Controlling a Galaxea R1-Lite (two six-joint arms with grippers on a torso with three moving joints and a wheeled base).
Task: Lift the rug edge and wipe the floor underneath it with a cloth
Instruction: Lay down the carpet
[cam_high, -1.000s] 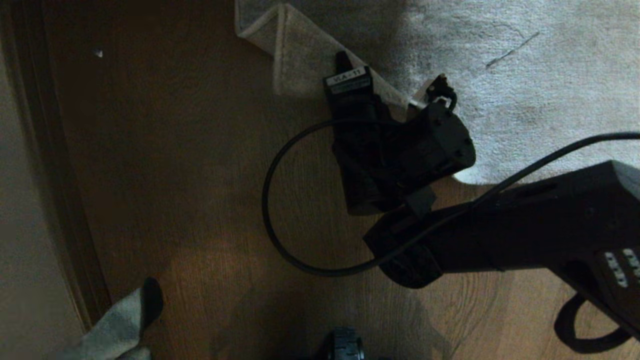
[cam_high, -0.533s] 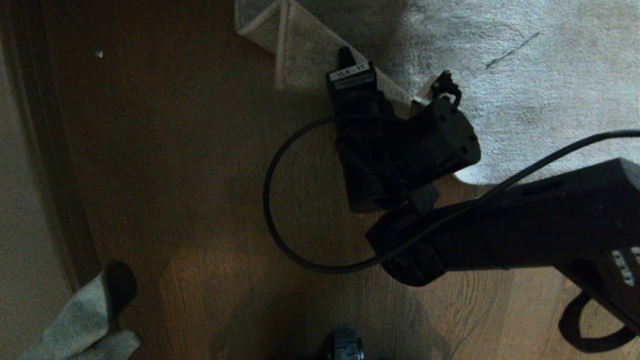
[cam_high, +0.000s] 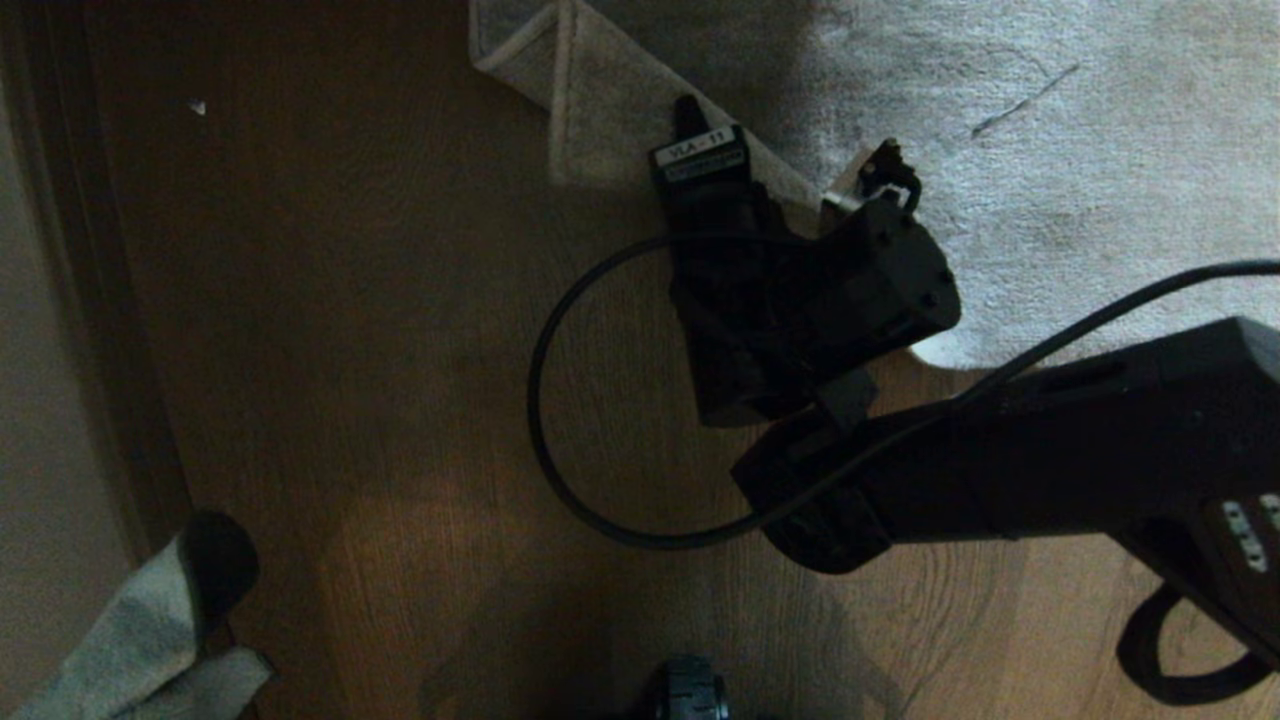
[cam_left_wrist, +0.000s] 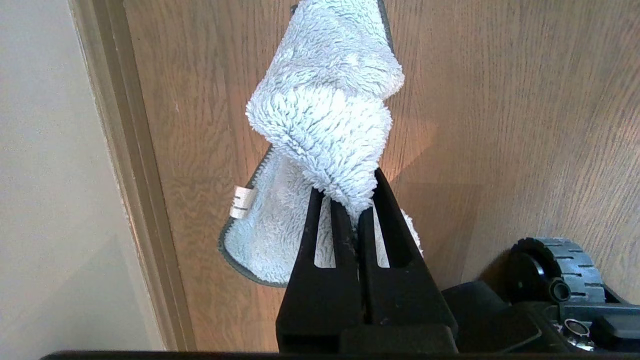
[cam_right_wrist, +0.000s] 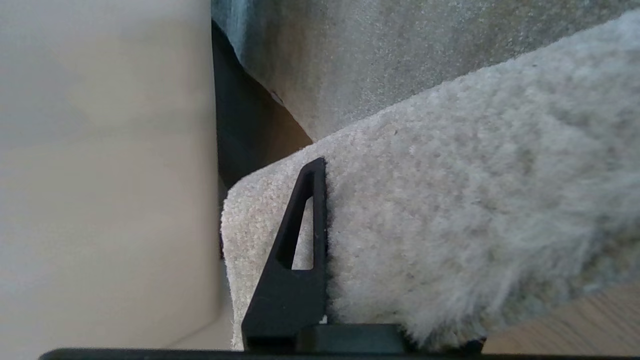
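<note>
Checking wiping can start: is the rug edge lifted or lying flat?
Lifted: the rug edge is clamped in the right gripper, folded back with its paler backing showing.

Pale wall (cam_left_wrist: 45, 150) with wooden skirting board (cam_left_wrist: 125, 150)

A small white label (cam_high: 700, 150) on top of the right gripper's black housing reads roughly "VLA-11". White markings (cam_high: 1250, 520) on the right arm and a small tag (cam_left_wrist: 241, 202) on the cloth are unreadable.
</note>
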